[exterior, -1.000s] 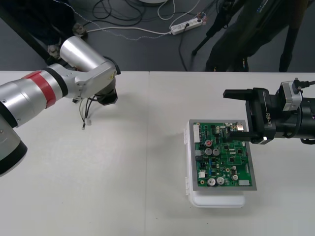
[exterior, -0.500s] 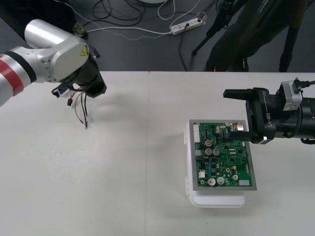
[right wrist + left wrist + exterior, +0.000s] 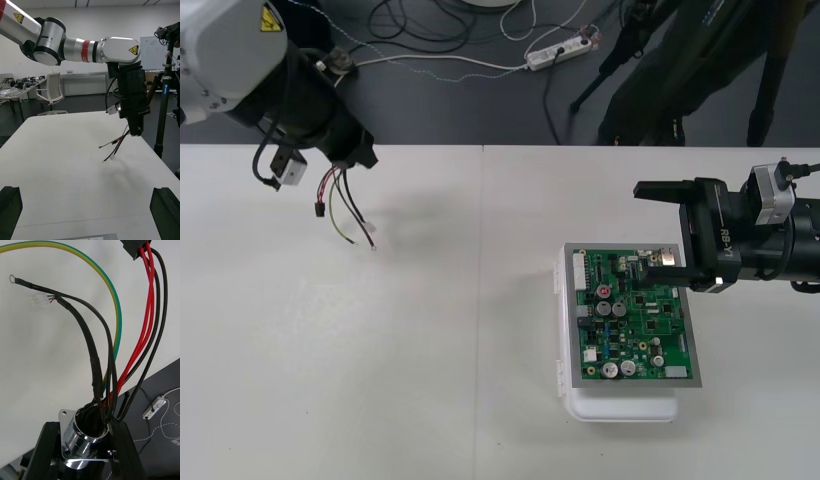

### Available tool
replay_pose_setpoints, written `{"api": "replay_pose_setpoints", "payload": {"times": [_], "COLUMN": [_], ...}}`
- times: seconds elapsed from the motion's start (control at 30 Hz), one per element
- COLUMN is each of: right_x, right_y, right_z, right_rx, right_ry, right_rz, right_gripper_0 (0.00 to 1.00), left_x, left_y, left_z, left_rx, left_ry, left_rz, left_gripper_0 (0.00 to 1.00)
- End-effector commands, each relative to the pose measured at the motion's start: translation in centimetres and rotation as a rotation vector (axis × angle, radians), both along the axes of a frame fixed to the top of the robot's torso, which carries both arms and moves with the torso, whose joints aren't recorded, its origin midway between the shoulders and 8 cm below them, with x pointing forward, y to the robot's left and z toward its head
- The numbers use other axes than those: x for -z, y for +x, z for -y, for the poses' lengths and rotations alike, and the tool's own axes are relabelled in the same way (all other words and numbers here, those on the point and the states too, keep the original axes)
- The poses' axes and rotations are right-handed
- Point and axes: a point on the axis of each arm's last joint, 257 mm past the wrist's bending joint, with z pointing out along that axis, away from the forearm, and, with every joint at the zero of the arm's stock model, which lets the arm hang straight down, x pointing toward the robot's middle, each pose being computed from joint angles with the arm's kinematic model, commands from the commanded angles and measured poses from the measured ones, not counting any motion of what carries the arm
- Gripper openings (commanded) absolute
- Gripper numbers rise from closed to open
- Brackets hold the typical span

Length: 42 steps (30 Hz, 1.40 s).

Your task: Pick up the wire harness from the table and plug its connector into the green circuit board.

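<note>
Front view: left claw (image 3: pixel 358 157) clamped on the wire harness's (image 3: pixel 150 296) socket (image 3: pixel 80 444) above the table (image 3: pixel 430 380), right claw (image 3: pixel 662 228) spread beside the green circuit board (image 3: pixel 635 320); best carried across slowly so nothing snags.

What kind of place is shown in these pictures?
Probably a robotics lab: a table carries a green circuit board, the left pincer holds a wire harness over its far left, and a power strip lies on the floor beyond.

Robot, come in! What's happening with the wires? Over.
Left gripper shut on wire harness at socket, wires dangling over table, far left. Right gripper open by green circuit board. Plug not in.
</note>
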Motion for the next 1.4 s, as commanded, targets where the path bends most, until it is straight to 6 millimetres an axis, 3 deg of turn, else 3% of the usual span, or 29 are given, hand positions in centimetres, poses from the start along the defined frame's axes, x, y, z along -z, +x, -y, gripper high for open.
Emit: {"api": "replay_pose_setpoints", "payload": {"times": [0.03,0.33,0.6,0.87,1.4], "right_x": [-1.4,-1.5,-1.4,-1.4,-1.4], "right_y": [0.2,0.2,0.2,0.2,0.2], "right_z": [0.5,0.4,0.5,0.4,0.4], "right_rx": [-0.010,-0.010,-0.010,-0.010,-0.012], "right_ry": [-0.020,-0.020,-0.020,-0.020,-0.020], "right_rz": [0.105,0.105,0.103,0.104,0.098], "right_gripper_0": [1.00,1.00,1.00,1.00,1.00], "left_x": [-4.2,-6.4,-7.6,-7.4,-5.1], "left_y": [-2.2,-5.9,-9.6,-13.6,-18.4], "left_z": [-1.4,-0.5,1.9,4.2,8.3], "left_rx": [-0.013,-0.141,-0.241,-0.365,-0.593], "left_ry": [-0.099,-0.305,-0.449,-0.623,-0.971], "left_rz": [-0.033,-0.140,-0.201,-0.327,-0.666], "left_gripper_0": [0.00,0.00,0.00,0.00,0.00]}}
